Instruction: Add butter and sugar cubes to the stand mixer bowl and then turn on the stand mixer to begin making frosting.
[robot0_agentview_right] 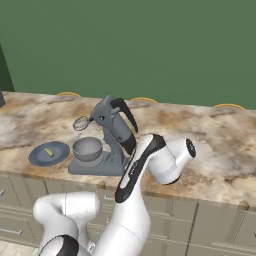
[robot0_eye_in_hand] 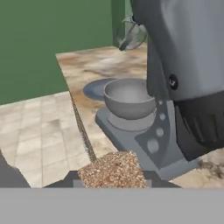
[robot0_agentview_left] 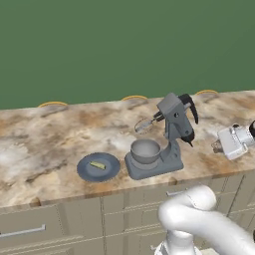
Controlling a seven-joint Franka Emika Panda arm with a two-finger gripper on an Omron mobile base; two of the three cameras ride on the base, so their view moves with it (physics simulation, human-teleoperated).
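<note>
The gripper [robot0_eye_in_hand: 113,176] was clamped on a grainy brown sugar cube [robot0_eye_in_hand: 113,168], its dark tips pressed against the cube's two sides. In the hand view the stand mixer bowl [robot0_eye_in_hand: 129,98] lay straight ahead along the fingers, mouth up on the stand mixer [robot0_eye_in_hand: 188,65] base, just left of its neck. The butter [robot0_agentview_left: 97,165] lay on the blue-grey plate [robot0_agentview_left: 84,172] beyond the bowl.

You have the butter [robot0_agentview_left: 97,165] on the plate [robot0_agentview_left: 112,170], left of the bowl [robot0_agentview_left: 145,151] on the mixer [robot0_agentview_left: 175,130] base.
</note>
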